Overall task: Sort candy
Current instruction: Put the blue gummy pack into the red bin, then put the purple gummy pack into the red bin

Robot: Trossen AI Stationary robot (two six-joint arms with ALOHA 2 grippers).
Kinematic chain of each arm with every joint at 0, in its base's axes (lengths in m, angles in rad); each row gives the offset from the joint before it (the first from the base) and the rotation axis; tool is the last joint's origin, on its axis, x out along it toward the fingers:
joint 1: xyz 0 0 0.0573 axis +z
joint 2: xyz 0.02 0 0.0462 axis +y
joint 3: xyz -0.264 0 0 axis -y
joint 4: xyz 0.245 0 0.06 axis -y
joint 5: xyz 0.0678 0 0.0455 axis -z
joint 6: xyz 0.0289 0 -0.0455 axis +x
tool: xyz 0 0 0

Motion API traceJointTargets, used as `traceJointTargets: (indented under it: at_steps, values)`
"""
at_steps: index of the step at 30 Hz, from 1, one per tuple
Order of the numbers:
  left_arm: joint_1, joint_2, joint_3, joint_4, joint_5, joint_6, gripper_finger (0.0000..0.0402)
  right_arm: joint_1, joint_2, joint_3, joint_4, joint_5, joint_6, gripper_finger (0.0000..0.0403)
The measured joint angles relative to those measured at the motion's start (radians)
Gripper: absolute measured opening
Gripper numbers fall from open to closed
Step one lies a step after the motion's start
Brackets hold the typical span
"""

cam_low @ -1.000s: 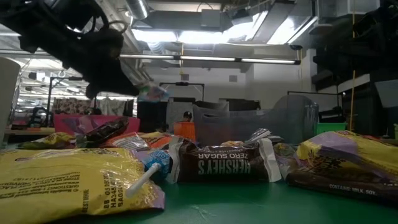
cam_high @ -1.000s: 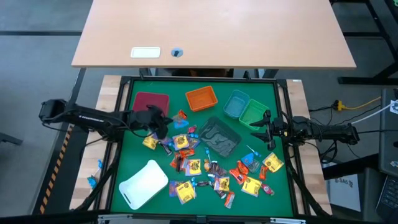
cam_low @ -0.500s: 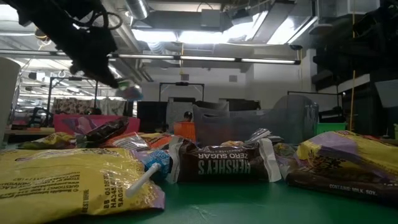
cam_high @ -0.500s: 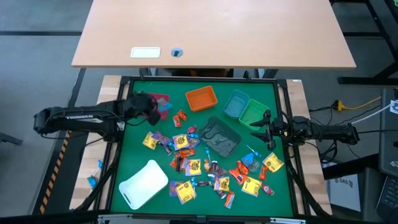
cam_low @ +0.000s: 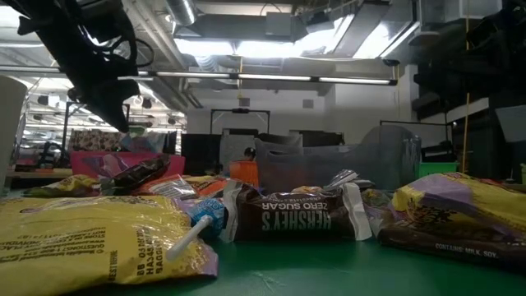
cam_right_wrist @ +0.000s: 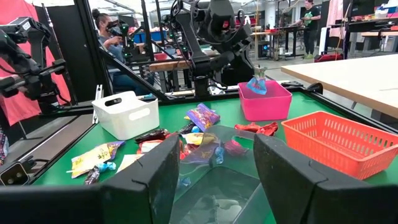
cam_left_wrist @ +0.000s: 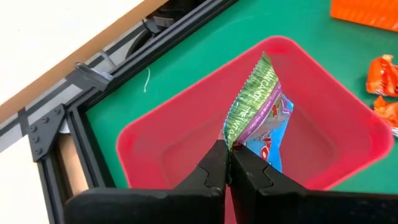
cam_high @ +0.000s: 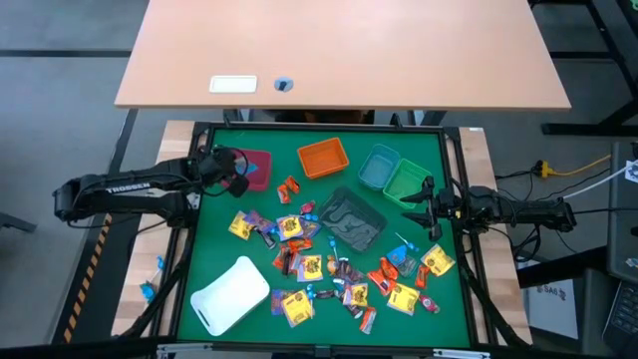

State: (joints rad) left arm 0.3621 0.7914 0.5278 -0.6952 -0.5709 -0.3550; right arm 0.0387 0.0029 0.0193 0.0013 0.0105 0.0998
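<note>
My left gripper is shut on one candy, a blue and purple packet with a green edge. It holds it over the red bin at the mat's far left. The rest of the candy lies scattered across the middle and near right of the green mat. In the right wrist view the packet hangs at the red bin's mouth. My right gripper waits open at the right edge, level, above the clear grey bin, with nothing between its fingers. My left gripper pinches the packet by one end between its two fingertips. The fingers slant down from the near left. The packet juts out past the fingertips over the inside of the red bin; whether it touches the bin I cannot tell.
An orange bin, a blue bin and a green bin stand along the far side. A white tray sits at the near left. People show in the room beyond the table.
My left gripper has carried the packet from above the candy pile toward the far left, to over the red bin. It has tipped downward on the way and stayed shut on the packet. The candy on the mat has not moved.
</note>
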Motion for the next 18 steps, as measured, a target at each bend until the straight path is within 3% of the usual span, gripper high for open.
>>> traceJointTargets:
  at_steps: [4,12,18]
  values:
    - [0.006,0.000,0.000,0.000,-0.001,0.000,0.0011,0.000,0.000,0.000,0.000,0.000,0.000,0.0205]
    - [0.007,0.000,0.000,0.009,-0.026,0.001,0.0088,0.000,0.000,0.000,0.000,0.000,0.000,0.0205]
    - [0.006,0.000,0.000,0.131,-0.010,0.024,0.0129,0.000,0.000,0.000,0.000,0.000,0.000,0.0205]
